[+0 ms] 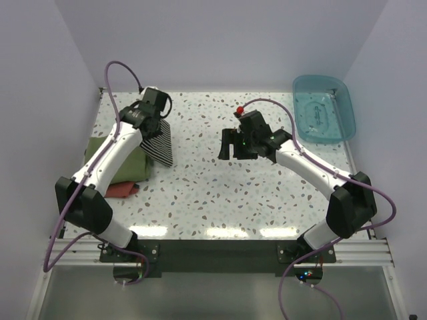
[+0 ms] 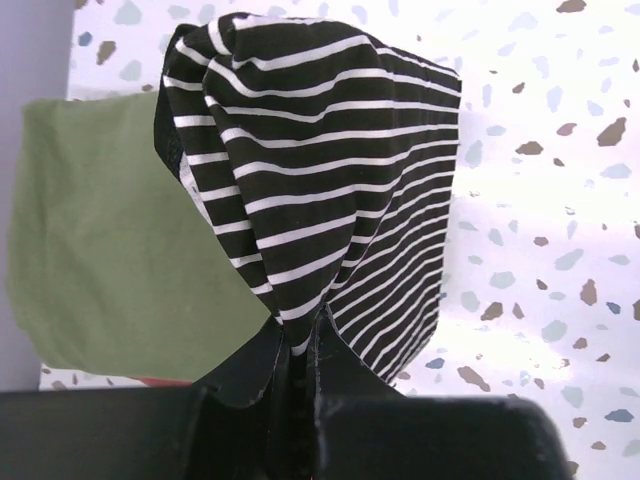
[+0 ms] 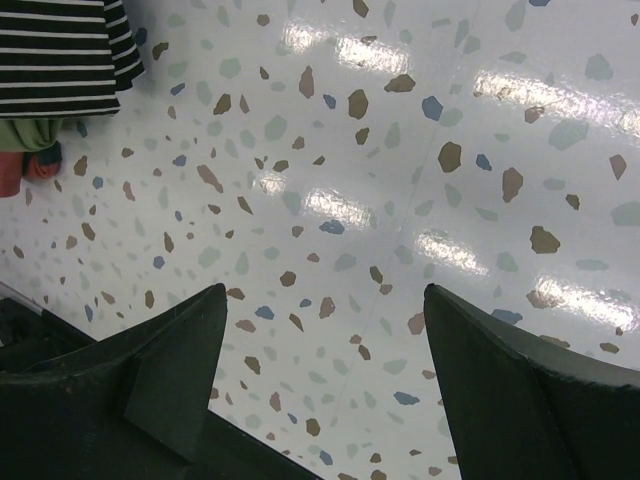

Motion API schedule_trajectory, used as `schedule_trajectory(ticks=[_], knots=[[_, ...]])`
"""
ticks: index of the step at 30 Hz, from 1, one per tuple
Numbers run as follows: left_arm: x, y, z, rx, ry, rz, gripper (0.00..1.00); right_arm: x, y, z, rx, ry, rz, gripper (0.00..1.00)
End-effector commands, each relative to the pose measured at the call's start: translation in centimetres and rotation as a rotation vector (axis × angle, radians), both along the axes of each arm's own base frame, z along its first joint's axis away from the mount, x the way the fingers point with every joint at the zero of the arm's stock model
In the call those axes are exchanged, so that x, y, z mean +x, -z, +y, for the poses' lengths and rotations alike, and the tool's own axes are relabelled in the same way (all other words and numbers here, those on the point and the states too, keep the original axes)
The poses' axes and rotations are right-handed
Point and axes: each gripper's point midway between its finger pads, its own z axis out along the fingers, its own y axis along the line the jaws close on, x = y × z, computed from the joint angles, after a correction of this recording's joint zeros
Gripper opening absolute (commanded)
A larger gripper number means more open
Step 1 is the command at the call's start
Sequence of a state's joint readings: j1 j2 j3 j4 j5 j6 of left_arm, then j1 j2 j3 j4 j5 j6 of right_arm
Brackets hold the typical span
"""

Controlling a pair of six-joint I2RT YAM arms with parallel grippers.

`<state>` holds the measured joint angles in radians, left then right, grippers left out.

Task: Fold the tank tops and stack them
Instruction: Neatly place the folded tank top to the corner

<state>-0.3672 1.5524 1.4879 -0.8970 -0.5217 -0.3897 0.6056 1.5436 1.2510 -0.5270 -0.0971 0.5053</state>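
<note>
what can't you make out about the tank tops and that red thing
- olive-green tank top: top view, the left arm crosses it; left wrist view, the striped tank top covers its right side.
- red thing: top view, mostly under the green cloth; unidentifiable.
- striped top's gripped edge: left wrist view, buried in the left gripper.
</note>
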Motion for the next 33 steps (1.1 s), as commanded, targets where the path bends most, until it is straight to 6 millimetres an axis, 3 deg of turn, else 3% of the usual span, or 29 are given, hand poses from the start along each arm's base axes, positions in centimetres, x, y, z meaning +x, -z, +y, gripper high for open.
schedule_trajectory(ticks=[1, 9, 11, 15, 22, 30, 31, 33], knots=[[-0.1, -3.8, 2.0, 0.012, -0.011, -0.068, 0.00, 0.6, -2.0, 0.9, 0.050, -0.008, -0.034, 0.82], [-1.4, -4.6, 6.2, -0.017, -0.090, -0.081, 0.00, 0.4, -1.9, 1.3, 0.063, -0.018, -0.022, 0.82], [-1.9, -3.7, 7.1, -0.028, -0.109, -0.067, 0.00, 0.4, -1.8, 1.5, 0.063, -0.024, -0.020, 0.82], [-3.1, -2.1, 10.9, -0.059, -0.206, -0.054, 0.00, 0.3, -1.6, 1.9, 0.067, -0.028, -0.014, 0.82], [-4.3, 2.6, 14.3, -0.106, -0.345, -0.019, 0.00, -0.1, -0.7, 2.8, 0.062, -0.048, 0.001, 0.82], [-4.2, 4.7, 18.2, -0.113, -0.515, -0.031, 0.00, -0.3, 0.5, 2.9, 0.042, -0.057, 0.019, 0.81], [-4.1, 4.8, 18.5, -0.118, -0.524, -0.037, 0.01, -0.3, 0.5, 2.9, 0.040, -0.056, 0.020, 0.81], [-4.0, 5.1, 19.1, -0.131, -0.551, -0.037, 0.17, -0.3, 0.7, 2.8, 0.034, -0.056, 0.021, 0.81]])
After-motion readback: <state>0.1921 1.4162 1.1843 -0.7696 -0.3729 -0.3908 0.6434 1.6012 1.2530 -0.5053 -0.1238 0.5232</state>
